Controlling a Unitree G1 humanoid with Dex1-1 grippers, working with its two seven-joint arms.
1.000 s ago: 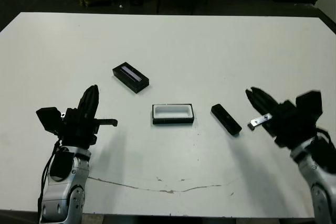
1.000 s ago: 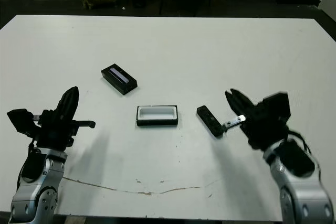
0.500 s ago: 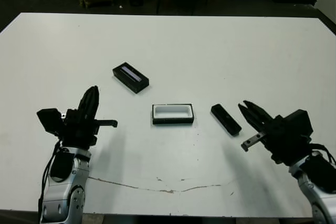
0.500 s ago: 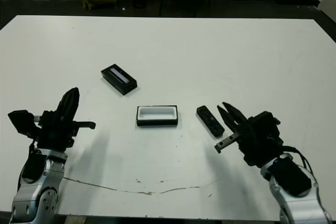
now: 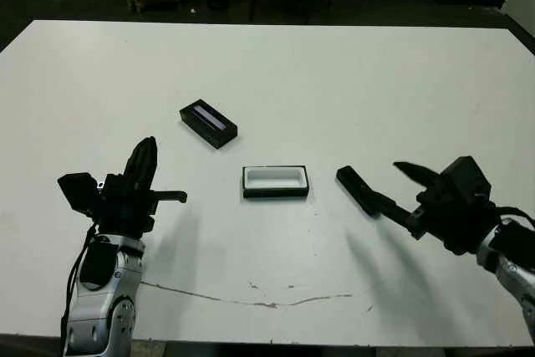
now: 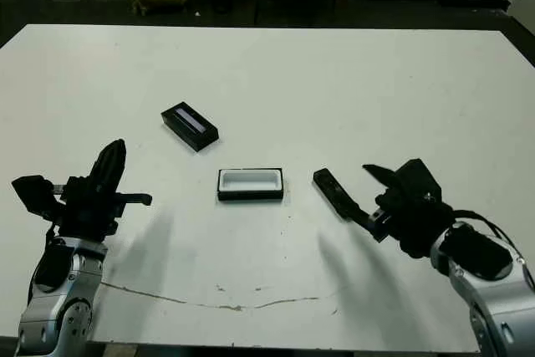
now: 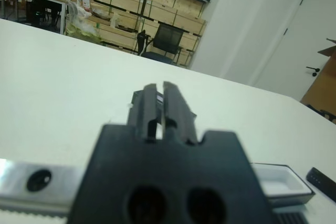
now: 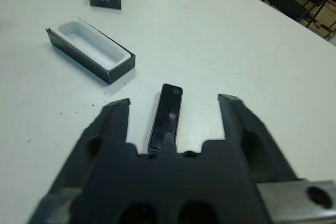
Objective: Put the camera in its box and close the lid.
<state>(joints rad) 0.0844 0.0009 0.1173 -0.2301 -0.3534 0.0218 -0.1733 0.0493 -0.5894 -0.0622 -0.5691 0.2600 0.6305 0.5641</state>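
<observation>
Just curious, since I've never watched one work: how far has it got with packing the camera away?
Nothing is packed yet. The camera lies on the table below and ahead of the open right gripper's fingers, not gripped. The box sits empty, and the lid lies apart. The left gripper is shut, idle.

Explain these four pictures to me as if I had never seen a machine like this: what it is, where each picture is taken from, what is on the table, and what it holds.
This is a two-armed humanoid robot at a white table. Two pictures come from cameras in its head, looking down; the other two come from cameras on its wrists, looking along each claw.

On the table lie three things: a lid with a pale stripe, an open box with a white lining, and a slim black camera.

The left claw is shut and hangs apart from everything, holding nothing. The right claw is open, its fingers still above and short of the camera, not gripping it. Nothing is held, and the box has nothing in it.
</observation>
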